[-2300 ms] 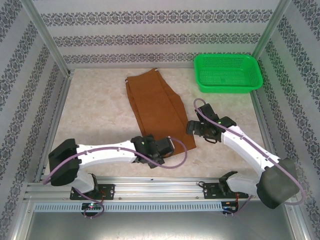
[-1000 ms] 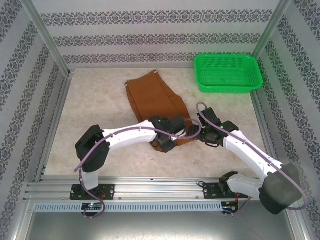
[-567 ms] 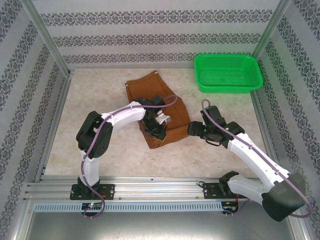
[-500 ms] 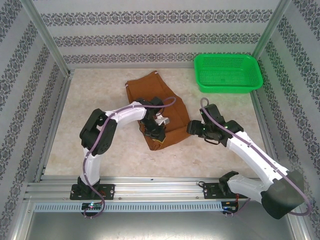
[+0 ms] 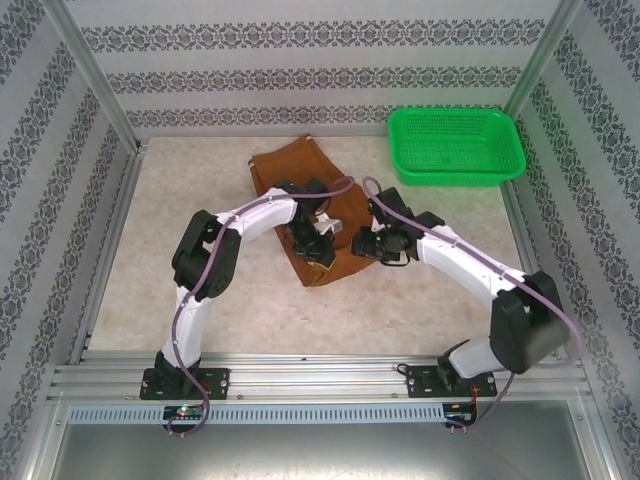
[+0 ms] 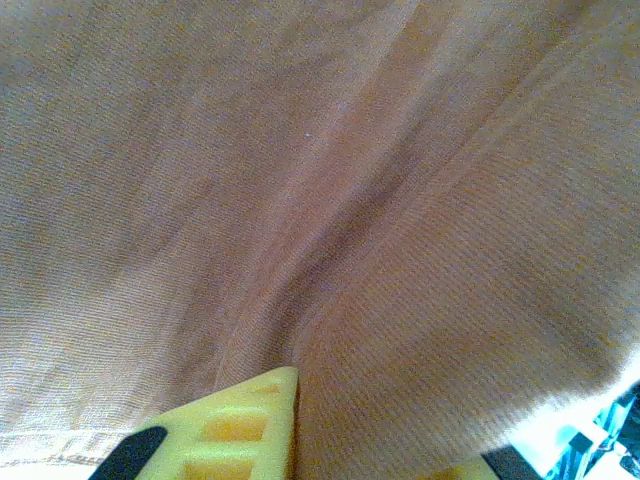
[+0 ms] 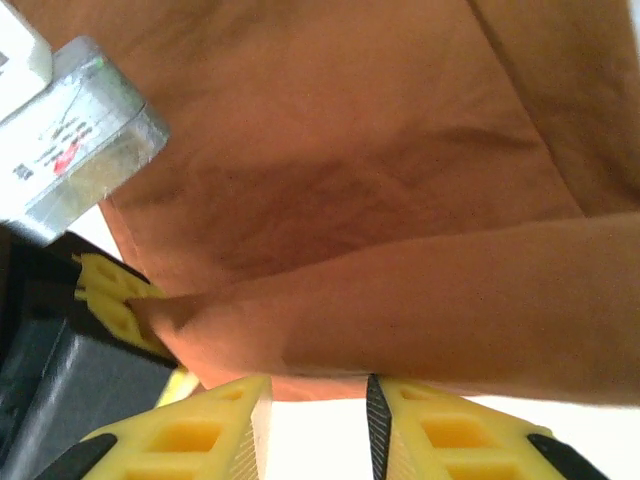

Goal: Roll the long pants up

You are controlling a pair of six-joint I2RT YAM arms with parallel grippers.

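The long pants point(image 5: 292, 172) lie mid-table as rust-brown cloth, their near part folded back over itself into a thick fold point(image 7: 450, 300). My left gripper point(image 5: 322, 250) sits on the fold's near end, shut on the cloth, which covers the left wrist view point(image 6: 330, 200) and passes between the yellow fingers point(image 6: 235, 430). My right gripper point(image 5: 362, 243) is just right of it, open, its fingertips point(image 7: 230, 410) at the fold's edge with bare table showing in the gap. In the right wrist view the left gripper's finger point(image 7: 108, 295) pinches the fold's corner.
A green basket point(image 5: 455, 170) stands at the back right. Metal frame posts and patterned walls enclose the pale table point(image 5: 180, 260). The two arms nearly meet in the middle, their cables looping above the cloth.
The left arm has swung from the near edge toward the back, carrying the leg ends over the pants and shortening them. The right arm has moved left up to the fold.
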